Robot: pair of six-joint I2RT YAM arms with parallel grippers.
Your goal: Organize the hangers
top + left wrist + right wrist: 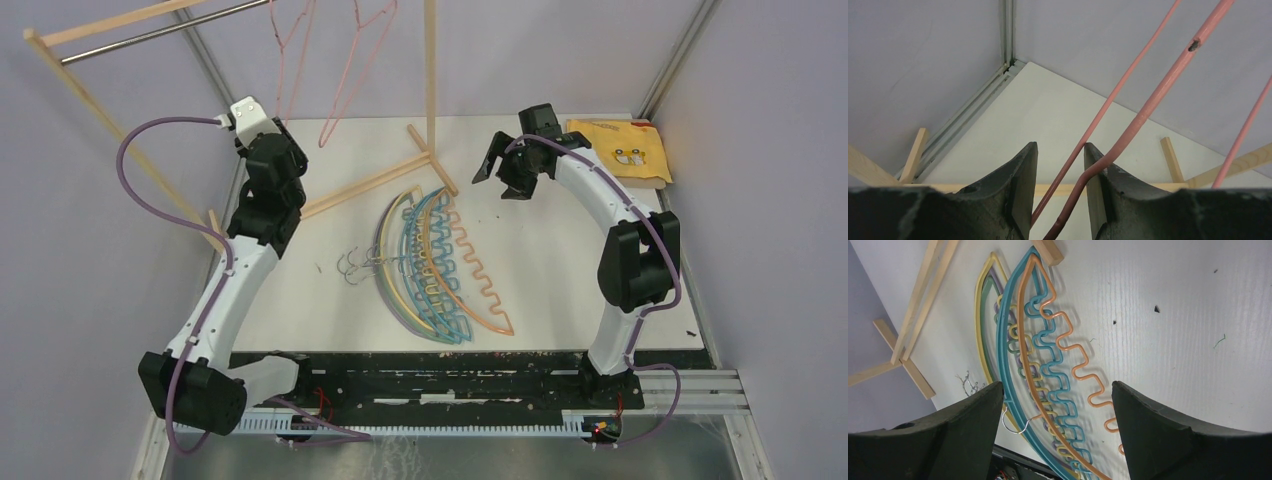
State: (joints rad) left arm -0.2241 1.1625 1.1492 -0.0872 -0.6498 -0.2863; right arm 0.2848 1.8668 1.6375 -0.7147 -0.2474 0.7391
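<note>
Two pink hangers (pixel 345 80) hang from the rack's metal rod (pixel 160 35) at the back left. My left gripper (pixel 280 128) is raised at the lower end of the left one. In the left wrist view its jaws (pixel 1060 146) stand apart, and two bars of a pink hanger (pixel 1158 95) run through the gap, clamped between the fingers. Several hangers lie stacked at the table's middle (pixel 430 265), the orange one (pixel 480 280) on the right side. My right gripper (pixel 515 170) hovers open above the pile's far end, and its wrist view (pixel 1057 385) looks down on the orange hanger (pixel 1073 365) and teal hanger (pixel 1048 360).
The wooden rack's base bars (pixel 380 180) lie across the table behind the pile, and its upright post (pixel 431 80) rises beside the right gripper. A yellow padded envelope sits at the back right corner. Walls close in on both sides.
</note>
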